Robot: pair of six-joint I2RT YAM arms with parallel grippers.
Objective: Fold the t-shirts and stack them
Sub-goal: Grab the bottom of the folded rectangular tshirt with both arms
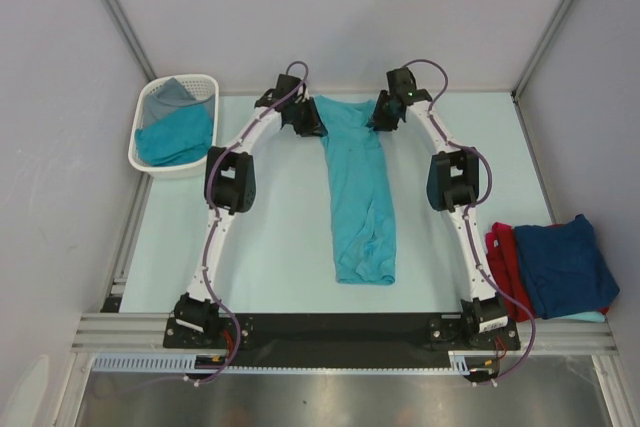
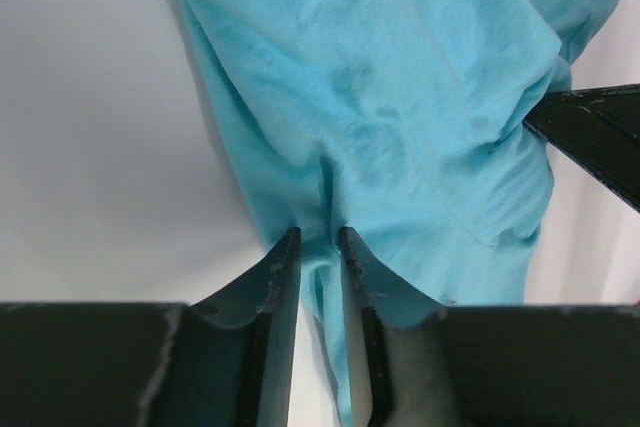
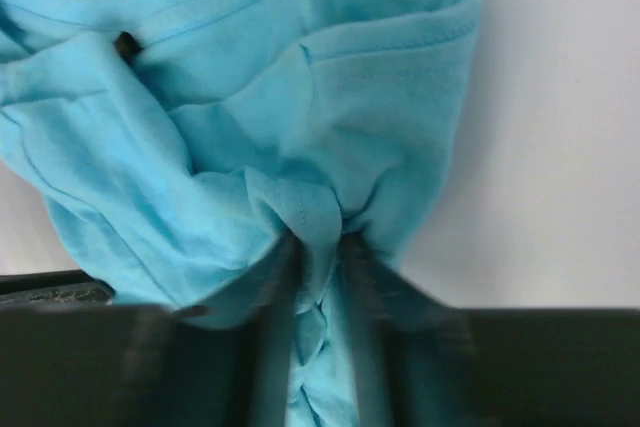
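A teal t-shirt [image 1: 362,197] lies stretched in a long, narrow strip down the middle of the table, its collar end at the far side. My left gripper [image 1: 308,122] is at its far left corner and my right gripper [image 1: 383,115] at its far right corner. In the left wrist view the left gripper [image 2: 320,237] stands slightly open, with a loose fold of the teal t-shirt [image 2: 400,97] between the fingers and table showing beside it. In the right wrist view the right gripper [image 3: 320,242] is blurred, its jaws slightly apart with the bunched teal t-shirt [image 3: 250,97] between them.
A white slotted basket [image 1: 140,159] at the far left holds a teal shirt [image 1: 175,137] and a grey one [image 1: 175,95]. At the near right lies a navy t-shirt [image 1: 565,262] on top of a red one [image 1: 503,257]. Walls close in the table on three sides.
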